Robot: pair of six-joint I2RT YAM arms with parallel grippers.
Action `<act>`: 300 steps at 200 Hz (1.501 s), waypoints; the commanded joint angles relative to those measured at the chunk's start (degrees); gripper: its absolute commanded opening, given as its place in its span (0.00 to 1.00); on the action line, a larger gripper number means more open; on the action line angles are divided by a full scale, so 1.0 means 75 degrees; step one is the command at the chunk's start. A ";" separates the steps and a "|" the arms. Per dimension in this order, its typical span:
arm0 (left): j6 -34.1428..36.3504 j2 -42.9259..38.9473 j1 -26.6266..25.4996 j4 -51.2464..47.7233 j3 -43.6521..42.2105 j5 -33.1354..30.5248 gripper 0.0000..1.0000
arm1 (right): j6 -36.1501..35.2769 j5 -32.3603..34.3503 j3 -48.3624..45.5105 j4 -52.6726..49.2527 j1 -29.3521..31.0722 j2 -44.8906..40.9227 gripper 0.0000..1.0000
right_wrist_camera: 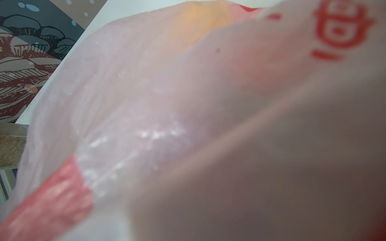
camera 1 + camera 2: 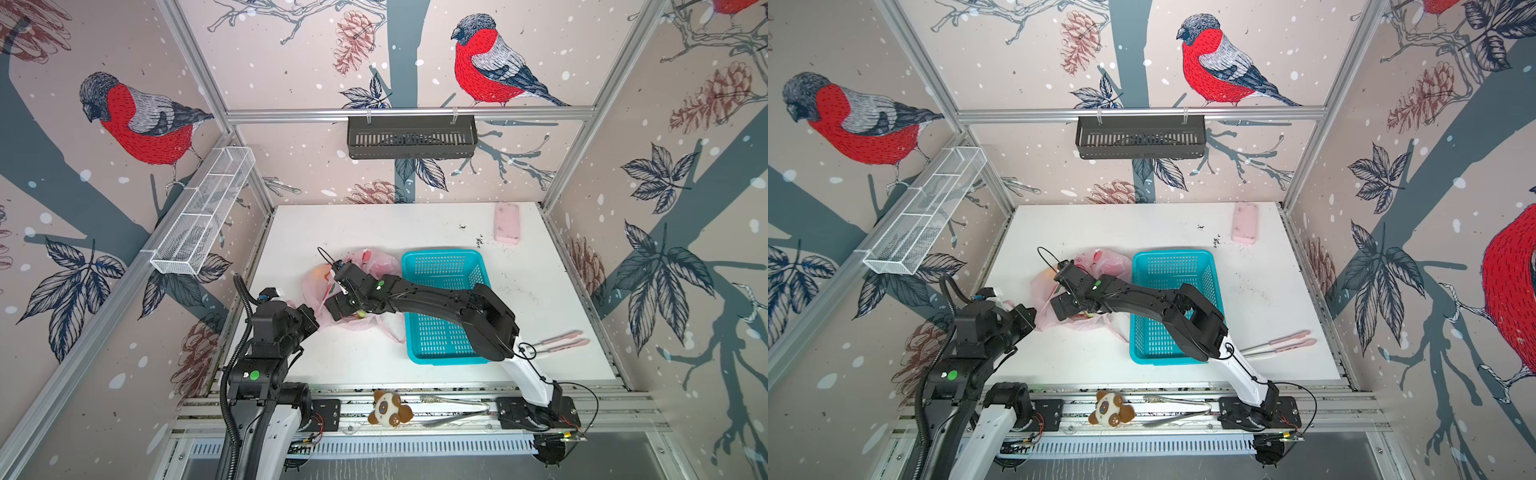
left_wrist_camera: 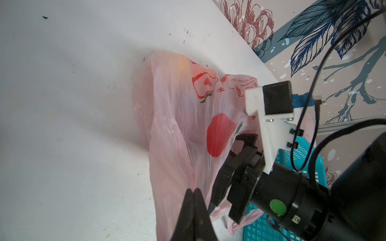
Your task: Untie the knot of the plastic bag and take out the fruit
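Pinching the plastic bag [image 3: 177, 116], your left hand [image 3: 194, 190] is clamped; right hand [image 3: 231, 164] gapes beside it. Flimsy, slippery film: grab bunched folds.

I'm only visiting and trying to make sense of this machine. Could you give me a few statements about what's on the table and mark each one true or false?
1. The left end effector is shut on the plastic bag. True.
2. The pink block lies inside the teal basket. False: it lies on the table near the far right corner, apart from the basket.
3. An orange fruit shows through the bag's film. True.
4. The right end effector holds the pink tongs. False: the tongs lie on the table beside the basket, and the right end effector is at the bag.
5. In both top views the basket stands to the right of the bag. True.
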 commanded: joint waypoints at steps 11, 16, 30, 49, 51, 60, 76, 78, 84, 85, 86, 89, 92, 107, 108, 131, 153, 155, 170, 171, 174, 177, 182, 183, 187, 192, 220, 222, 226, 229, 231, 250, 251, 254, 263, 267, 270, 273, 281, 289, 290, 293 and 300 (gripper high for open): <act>0.0005 0.0003 0.0012 -0.0123 -0.0019 0.0021 0.00 | -0.0048 0.0306 0.0076 0.0181 -0.0035 0.0133 0.98; 0.0014 0.0002 0.0005 -0.0129 -0.0013 0.0010 0.00 | -0.0047 0.0323 0.0078 0.0184 -0.0035 0.0157 0.97; -0.0006 -0.0010 0.0004 -0.0128 -0.0013 -0.0002 0.00 | -0.0012 0.0412 0.0075 0.0193 -0.0047 0.0216 0.96; -0.0018 -0.0039 0.0004 -0.0138 -0.0013 -0.0029 0.00 | 0.0028 0.0438 0.0050 0.0227 -0.0056 0.0287 0.95; -0.0018 -0.0036 0.0003 -0.0140 -0.0013 -0.0026 0.00 | 0.0025 0.0438 0.0046 0.0228 -0.0058 0.0286 0.95; -0.0018 -0.0029 0.0003 -0.0141 -0.0005 -0.0044 0.00 | 0.0048 0.0431 0.0024 0.0251 -0.0065 0.0325 0.95; -0.0017 -0.0044 0.0003 -0.0141 -0.0010 -0.0037 0.00 | 0.0088 0.0435 -0.0026 0.0308 -0.0082 0.0374 0.94; -0.0018 -0.0039 0.0003 -0.0141 -0.0003 -0.0040 0.00 | 0.0092 0.0428 -0.0032 0.0316 -0.0082 0.0392 0.94; -0.0018 -0.0039 0.0009 -0.0138 -0.0001 -0.0053 0.00 | 0.0104 0.0436 -0.0037 0.0322 -0.0094 0.0399 0.94; -0.0018 -0.0042 0.0006 -0.0140 -0.0001 -0.0051 0.00 | 0.0105 0.0437 -0.0038 0.0331 -0.0094 0.0405 0.94; -0.0018 -0.0038 0.0005 -0.0140 -0.0001 -0.0050 0.00 | 0.0105 0.0432 -0.0038 0.0331 -0.0094 0.0419 0.94; -0.0014 -0.0044 0.0003 -0.0132 -0.0001 -0.0058 0.00 | 0.0111 0.0431 -0.0046 0.0339 -0.0100 0.0432 0.94; -0.0018 -0.0045 0.0003 -0.0140 -0.0001 -0.0050 0.00 | 0.0116 0.0428 -0.0049 0.0345 -0.0095 0.0426 0.93; -0.0029 -0.0069 0.0011 -0.0138 -0.0001 -0.0060 0.00 | 0.0129 0.0433 -0.0083 0.0391 -0.0105 0.0423 0.90; -0.0030 -0.0069 0.0007 -0.0140 -0.0007 -0.0066 0.00 | 0.0129 0.0429 -0.0084 0.0391 -0.0105 0.0422 0.89; -0.0051 -0.0075 0.0014 -0.0128 -0.0005 -0.0077 0.00 | 0.0117 0.0416 -0.0120 0.0438 -0.0106 0.0341 0.81; -0.0117 -0.0074 0.0006 -0.0042 0.0008 -0.0062 0.00 | 0.0083 0.0396 -0.0210 0.0486 -0.0117 0.0180 0.73; -0.0119 -0.0070 0.0004 -0.0037 0.0010 -0.0061 0.00 | 0.0082 0.0398 -0.0218 0.0492 -0.0117 0.0168 0.73; -0.0121 -0.0032 0.0009 0.0017 0.0063 -0.0093 0.00 | 0.0047 0.0384 -0.0291 0.0520 -0.0117 0.0068 0.69; -0.0122 -0.0033 0.0006 0.0020 0.0066 -0.0094 0.00 | 0.0047 0.0388 -0.0293 0.0521 -0.0112 0.0057 0.69; -0.0118 -0.0023 0.0007 0.0033 0.0079 -0.0107 0.00 | 0.0047 0.0391 -0.0305 0.0531 -0.0108 0.0039 0.68; -0.0114 -0.0006 0.0010 0.0034 0.0101 -0.0127 0.00 | 0.0047 0.0382 -0.0323 0.0538 -0.0112 0.0017 0.67; -0.0117 0.0006 0.0010 0.0062 0.0125 -0.0151 0.00 | 0.0047 0.0379 -0.0350 0.0555 -0.0108 -0.0026 0.67; -0.0121 0.0004 0.0006 0.0066 0.0126 -0.0152 0.00 | 0.0047 0.0379 -0.0358 0.0561 -0.0113 -0.0031 0.67; -0.0123 0.0005 0.0003 0.0083 0.0149 -0.0165 0.00 | 0.0047 0.0369 -0.0374 0.0573 -0.0106 -0.0060 0.66; -0.0116 0.0015 0.0003 0.0118 0.0163 -0.0186 0.00 | 0.0042 0.0362 -0.0394 0.0585 -0.0106 -0.0092 0.65; -0.0112 0.0178 0.0011 0.0386 0.0187 -0.0201 0.00 | 0.0012 0.0342 -0.0488 0.0591 -0.0085 -0.0262 0.64; -0.0106 0.0192 0.0005 0.0401 0.0187 -0.0192 0.00 | 0.0015 0.0344 -0.0493 0.0588 -0.0083 -0.0274 0.64; -0.0112 0.0219 0.0003 0.0451 0.0187 -0.0174 0.00 | 0.0012 0.0340 -0.0511 0.0586 -0.0082 -0.0308 0.63; -0.0118 0.0243 0.0006 0.0485 0.0187 -0.0161 0.00 | 0.0012 0.0344 -0.0523 0.0591 -0.0082 -0.0327 0.63; -0.0122 0.0252 0.0007 0.0505 0.0187 -0.0156 0.00 | 0.0006 0.0341 -0.0528 0.0591 -0.0082 -0.0340 0.63; -0.0092 0.0369 0.0006 0.0714 0.0207 -0.0189 0.00 | 0.0000 0.0343 -0.0608 0.0591 -0.0071 -0.0480 0.63; -0.0090 0.0379 0.0005 0.0726 0.0214 -0.0195 0.00 | 0.0000 0.0343 -0.0604 0.0591 -0.0071 -0.0486 0.63; -0.0080 0.0393 0.0003 0.0761 0.0219 -0.0209 0.00 | 0.0000 0.0341 -0.0627 0.0591 -0.0071 -0.0510 0.62; -0.0056 0.0472 0.0009 0.0844 0.0204 -0.0268 0.00 | 0.0000 0.0332 -0.0656 0.0591 -0.0071 -0.0577 0.62; -0.0048 0.0510 0.0004 0.0893 0.0204 -0.0271 0.00 | 0.0000 0.0325 -0.0658 0.0591 -0.0071 -0.0598 0.62; -0.0048 0.0533 0.0003 0.0934 0.0192 -0.0273 0.00 | 0.0000 0.0336 -0.0665 0.0591 -0.0071 -0.0615 0.62; -0.0045 0.0571 0.0003 0.0988 0.0174 -0.0267 0.00 | 0.0000 0.0337 -0.0676 0.0591 -0.0060 -0.0629 0.62; -0.0053 0.0632 0.0007 0.1084 0.0152 -0.0260 0.00 | -0.0012 0.0351 -0.0682 0.0583 -0.0055 -0.0688 0.62; -0.0047 0.0713 0.0003 0.1197 0.0129 -0.0260 0.00 | -0.0012 0.0375 -0.0688 0.0558 -0.0047 -0.0732 0.62; -0.0044 0.0732 0.0003 0.1207 0.0129 -0.0260 0.00 | -0.0012 0.0383 -0.0685 0.0551 -0.0047 -0.0735 0.62; -0.0036 0.0755 0.0003 0.1252 0.0122 -0.0260 0.00 | -0.0022 0.0396 -0.0691 0.0539 -0.0047 -0.0760 0.62; -0.0002 0.0822 0.0009 0.1335 0.0110 -0.0316 0.00 | -0.0021 0.0452 -0.0703 0.0516 -0.0046 -0.0795 0.62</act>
